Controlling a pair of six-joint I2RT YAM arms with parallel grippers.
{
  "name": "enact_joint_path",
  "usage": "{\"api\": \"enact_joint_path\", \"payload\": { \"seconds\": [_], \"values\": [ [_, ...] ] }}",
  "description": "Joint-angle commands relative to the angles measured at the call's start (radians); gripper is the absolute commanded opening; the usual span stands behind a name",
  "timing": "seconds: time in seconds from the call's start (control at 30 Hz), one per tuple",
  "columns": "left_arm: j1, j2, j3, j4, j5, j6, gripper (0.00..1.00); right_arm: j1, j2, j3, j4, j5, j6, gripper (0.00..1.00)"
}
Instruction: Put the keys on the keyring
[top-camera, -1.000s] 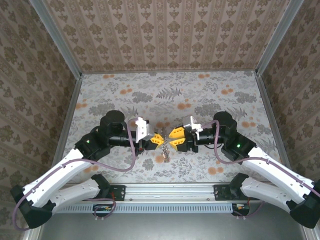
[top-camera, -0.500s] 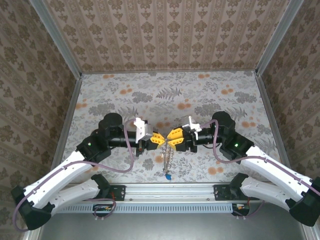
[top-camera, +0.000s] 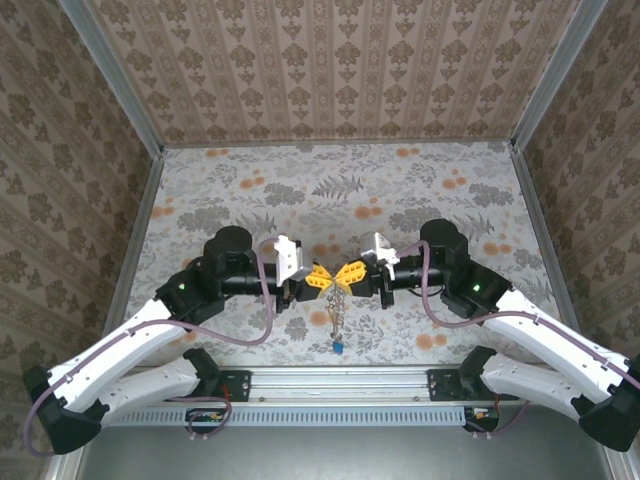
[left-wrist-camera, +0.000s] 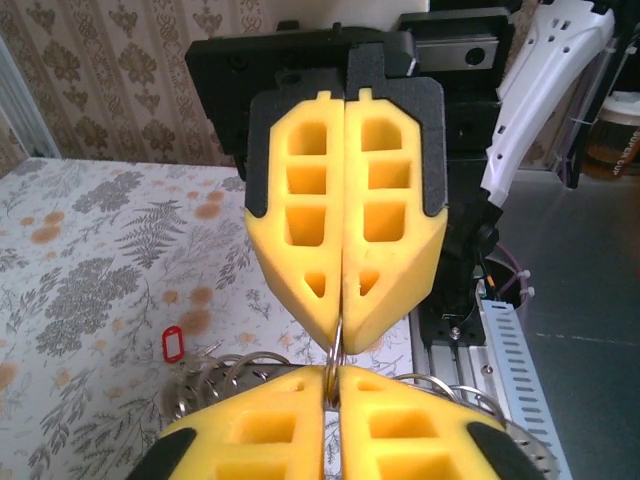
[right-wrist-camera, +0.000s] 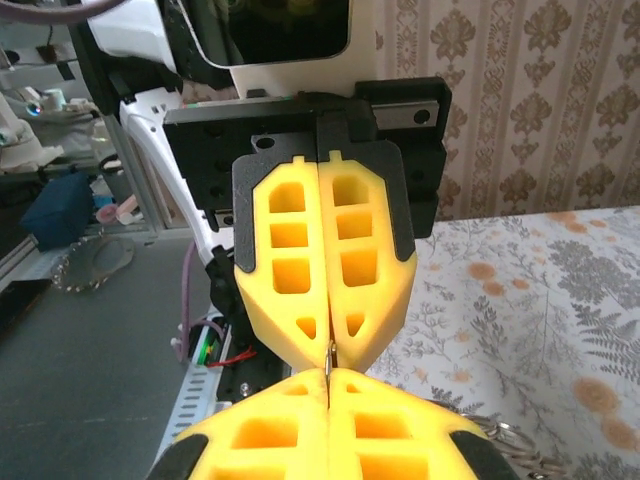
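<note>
Metal keyring (left-wrist-camera: 337, 350) pinched edge-on — keys (top-camera: 340, 346) barely discernible.

Legible text: none in any view.
Cup (left-wrist-camera: 617, 135), right edge of the left wrist view: a dark band with some print on it, too blurred to read.
Red key tag (left-wrist-camera: 172, 344): too small to make out any lettering.

Table (top-camera: 300, 180) with a grey-and-orange floral print spans the middle of the top view. In the lower left of the left wrist view, a red-tagged key (left-wrist-camera: 172, 345) sits on or just over it beside metal rings (left-wrist-camera: 215, 372). Contact is unclear.
</note>
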Motion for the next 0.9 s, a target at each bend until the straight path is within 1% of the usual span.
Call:
{"api": "enact_joint_path", "payload": {
  "seconds": [0.0,0.3,0.33,0.4,0.53,0.57,0.6,0.7,0.77,0.87],
  "values": [
    [-0.010,0.021,0.046,-0.072,-0.066,0.059,0.13,0.009,0.008,0.061,-0.101,0.025,-0.057,0.00],
    [-0.016,0.045,0.044,-0.063,-0.069,0.059,0.13,0.044,0.052,0.113,-0.188,0.059,-0.114,0.00],
    [-0.016,0.046,0.045,-0.063,-0.067,0.059,0.11,0.049,0.054,0.114,-0.189,0.061,-0.118,0.00],
    [-0.015,0.051,0.047,-0.071,-0.064,0.061,0.00,0.050,0.048,0.111,-0.184,0.059,-0.123,0.00],
    [-0.016,0.046,0.040,-0.075,-0.068,0.065,0.00,0.051,0.024,0.091,-0.157,0.056,-0.118,0.00],
    [-0.015,0.042,0.036,-0.076,-0.074,0.066,0.00,0.050,0.019,0.088,-0.151,0.063,-0.110,0.02],
    [-0.013,0.037,0.032,-0.076,-0.078,0.070,0.00,0.051,0.014,0.082,-0.146,0.074,-0.099,0.11],
    [-0.006,0.015,0.016,-0.065,-0.081,0.074,0.00,0.039,-0.018,0.036,-0.113,0.176,-0.023,0.48],
    [0.000,-0.002,0.002,-0.060,-0.084,0.074,0.00,0.013,-0.053,0.002,-0.089,0.218,0.035,0.68],
    [0.007,-0.018,-0.013,-0.057,-0.095,0.071,0.00,-0.037,-0.107,-0.035,-0.094,0.294,0.119,0.78]
  ]
}}
